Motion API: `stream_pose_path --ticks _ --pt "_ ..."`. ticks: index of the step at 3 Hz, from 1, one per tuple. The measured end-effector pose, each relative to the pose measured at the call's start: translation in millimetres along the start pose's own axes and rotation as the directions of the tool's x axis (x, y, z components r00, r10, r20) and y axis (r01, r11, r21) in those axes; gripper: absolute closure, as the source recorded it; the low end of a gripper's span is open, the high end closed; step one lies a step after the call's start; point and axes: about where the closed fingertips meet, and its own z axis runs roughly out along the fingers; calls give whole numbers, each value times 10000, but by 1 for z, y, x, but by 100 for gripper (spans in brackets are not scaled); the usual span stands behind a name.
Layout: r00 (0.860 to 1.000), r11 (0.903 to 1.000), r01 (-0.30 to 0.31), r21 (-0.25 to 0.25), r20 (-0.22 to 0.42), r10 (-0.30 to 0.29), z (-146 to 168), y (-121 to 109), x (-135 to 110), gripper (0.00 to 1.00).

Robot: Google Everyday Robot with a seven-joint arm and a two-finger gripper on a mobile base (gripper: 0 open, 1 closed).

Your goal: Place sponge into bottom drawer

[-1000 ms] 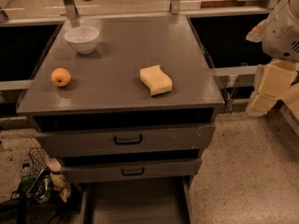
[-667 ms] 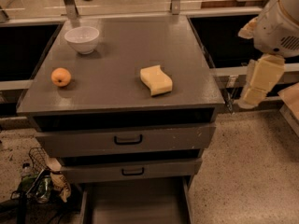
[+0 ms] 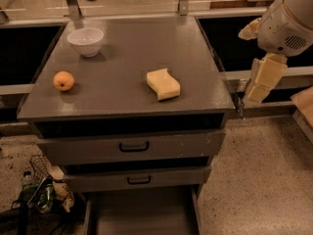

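One gripper (image 3: 256, 93) hangs beyond right edge of cabinet top (image 3: 127, 48); whether open or closed, I cannot tell. Sponge (image 3: 163, 83) lies mid-top, well apart, inboard of gripper, long axis diagonal. Bottom drawer (image 3: 142, 213) stands open.

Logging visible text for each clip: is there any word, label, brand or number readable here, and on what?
None: no text can be read anywhere.
The sponge, orange, bowl and cabinet carry no markings.
The packaging on the floor is too blurred to read.
The gripper, right of the cabinet, shows no lettering.
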Motion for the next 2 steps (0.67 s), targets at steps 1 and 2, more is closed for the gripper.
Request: stream_pose_path --ticks 1,2 --pt "9965 9980 590 -215 605 -576 8 -10 -8 0" --pt "9861 9922 1155 -463 1253 -1089 18 -20 -16 0"
